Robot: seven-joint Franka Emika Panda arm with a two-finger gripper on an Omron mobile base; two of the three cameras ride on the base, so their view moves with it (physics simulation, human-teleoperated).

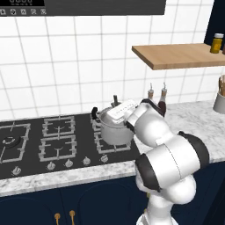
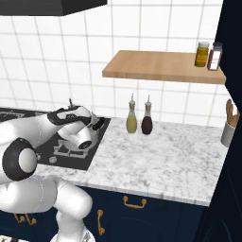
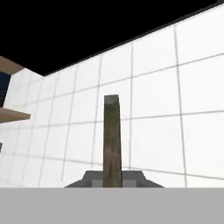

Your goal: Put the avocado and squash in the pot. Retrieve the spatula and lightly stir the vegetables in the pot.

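Stirring stage, spatula (image 3: 112,140) in hand

Fingers (image 3: 131,177) clamped narrow on stiff, light wooden spatula handle, hovering above steel pot (image 1: 115,129), toward 2 o'clock on stove; likely slippery, firm pinch advised.

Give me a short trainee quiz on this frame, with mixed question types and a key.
1. True or false: the pot stands on the marble counter.
2. What is the claw shut on? A) a bottle B) a wooden handle C) a jar
3. Fill in: ___ bottles stand on the counter below the wooden shelf.

Key: 1 false, it stands on the stove, at its right end; 2 B; 3 two.
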